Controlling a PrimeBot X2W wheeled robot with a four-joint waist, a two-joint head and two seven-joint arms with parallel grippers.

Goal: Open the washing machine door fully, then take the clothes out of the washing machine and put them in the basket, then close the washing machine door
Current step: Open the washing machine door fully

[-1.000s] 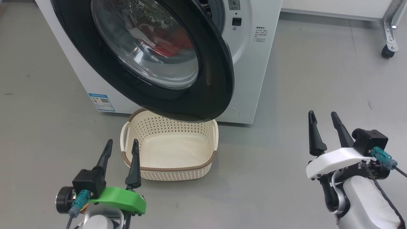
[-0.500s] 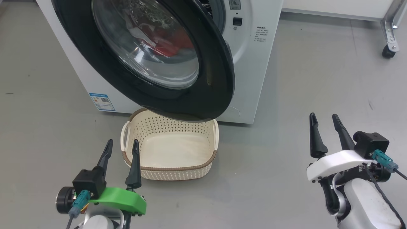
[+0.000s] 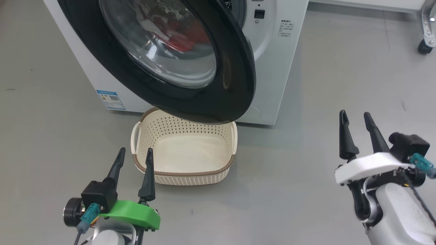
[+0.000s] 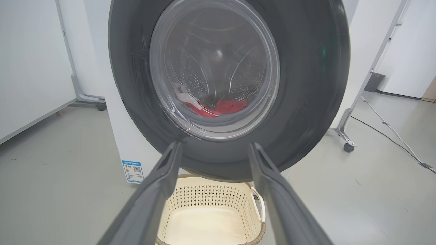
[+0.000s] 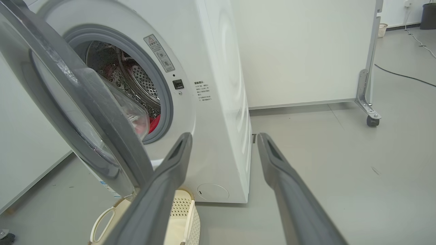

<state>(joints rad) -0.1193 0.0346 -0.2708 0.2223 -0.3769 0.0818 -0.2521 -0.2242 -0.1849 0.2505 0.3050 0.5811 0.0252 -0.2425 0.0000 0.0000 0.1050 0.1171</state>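
Observation:
The white washing machine [image 3: 276, 64] stands ahead with its black-rimmed door [image 3: 235, 85] swung partly open, its lower edge hanging over the back of the basket. Red clothes [image 3: 180, 42] lie in the drum, seen through the door glass and past the door's edge [image 5: 154, 123]. The cream basket [image 3: 184, 151] sits empty on the floor under the door. My left gripper [image 3: 134, 154] is open beside the basket's near left corner. My right gripper [image 3: 354, 117] is open over bare floor, right of the machine. Both hold nothing.
Grey floor [image 3: 306, 170] spreads around the machine. A wheeled metal frame leg [image 3: 425, 30] stands at the far right, with a white panel [image 5: 299, 51] behind the machine. A cable [image 4: 391, 131] runs across the floor on the right.
The head view has shifted slightly, so everything sits a little higher and further right. The right gripper shows a little higher and further right; the door, basket and left gripper look the same.

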